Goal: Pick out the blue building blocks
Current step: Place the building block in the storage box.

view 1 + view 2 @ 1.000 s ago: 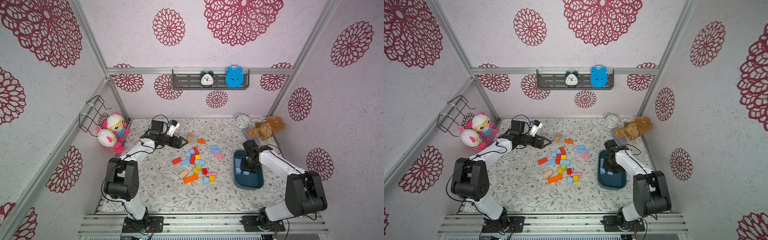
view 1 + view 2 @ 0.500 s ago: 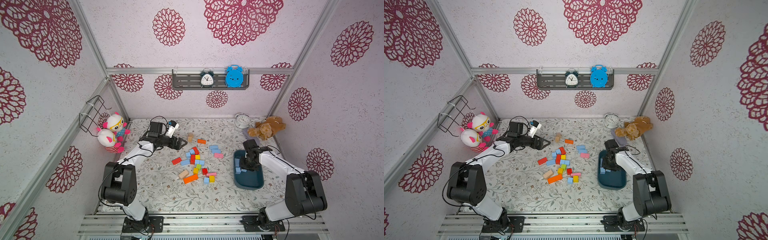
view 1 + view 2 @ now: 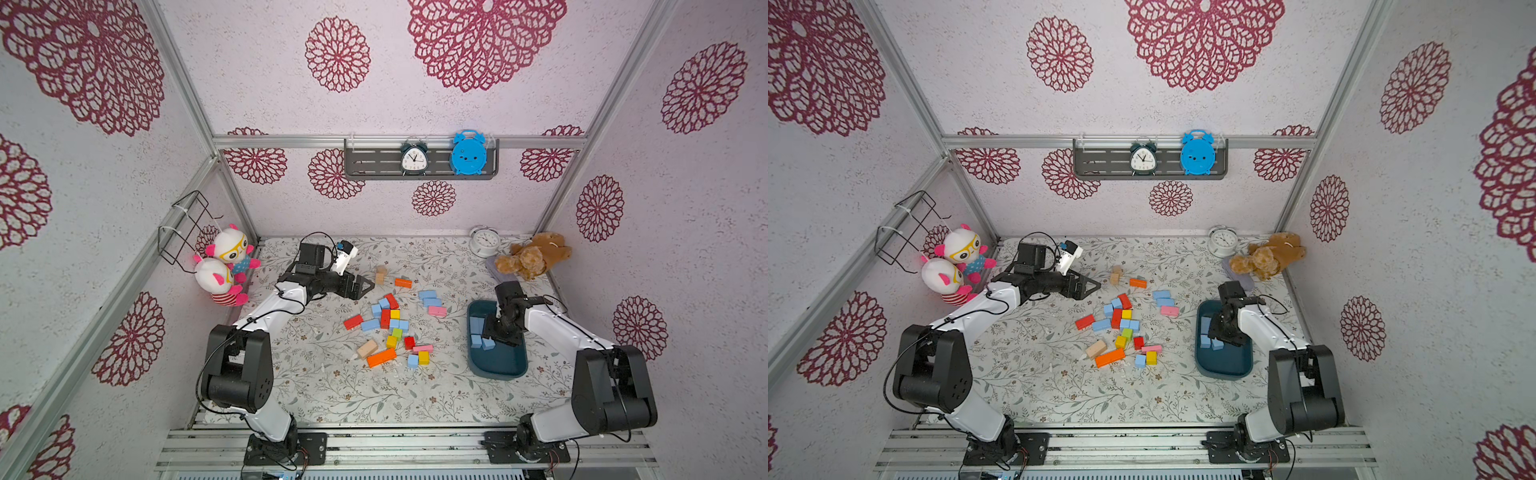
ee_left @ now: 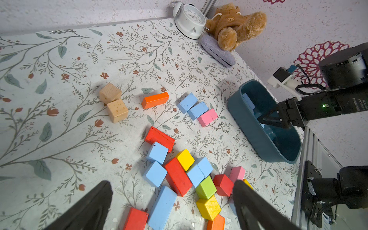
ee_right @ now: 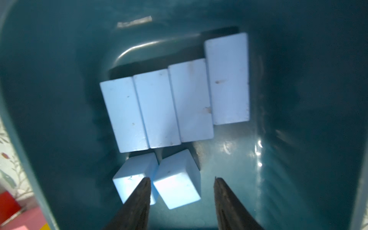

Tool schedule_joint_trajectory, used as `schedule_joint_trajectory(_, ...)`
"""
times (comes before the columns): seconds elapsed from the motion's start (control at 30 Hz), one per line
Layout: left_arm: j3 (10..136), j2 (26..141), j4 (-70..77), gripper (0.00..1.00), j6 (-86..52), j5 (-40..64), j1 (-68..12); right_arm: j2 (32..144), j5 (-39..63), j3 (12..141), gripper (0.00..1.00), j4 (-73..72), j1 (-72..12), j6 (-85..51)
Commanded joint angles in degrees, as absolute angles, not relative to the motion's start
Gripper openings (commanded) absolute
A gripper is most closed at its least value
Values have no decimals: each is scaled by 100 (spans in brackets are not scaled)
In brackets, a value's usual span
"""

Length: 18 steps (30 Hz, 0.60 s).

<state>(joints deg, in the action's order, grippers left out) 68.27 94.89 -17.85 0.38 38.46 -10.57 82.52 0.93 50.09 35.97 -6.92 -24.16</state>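
Inside the tub [image 3: 496, 368] near the table's [image 3: 332, 386] right edge, the right gripper [image 5: 180, 180] stands spread around one of six blue blocks [image 5: 157, 107], while more lie in the mid-table pile [image 3: 390, 328], the left gripper [image 4: 171, 182] wide open beyond.

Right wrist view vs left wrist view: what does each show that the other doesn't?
Right wrist only: floor of the teal tub, with four blue bricks side by side and two blue cubes, one within the open right gripper. Left wrist only: blue blocks on the table, tan cubes, white clock, teddy bear, open left gripper. Both: the tub, some blue inside it.
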Motion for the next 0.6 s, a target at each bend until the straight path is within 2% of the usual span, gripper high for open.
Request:
schedule_joint_trajectory(0.0, 6770, 9354, -1740, 99, 114, 3890, -1071, 7853, 757, 4836, 58, 3329, -354, -2566)
schedule_joint_trajectory(0.23, 6759, 9374, -1740, 99, 106, 3886, -1072, 7824, 1472, 4471, 59, 2975, -149, -2858)
schedule_joint_trajectory(0.57, 6769, 9422, -1725, 99, 35, 3913, -1081, 7726, 1898, 4151, 58, 2470, -141, -3203)
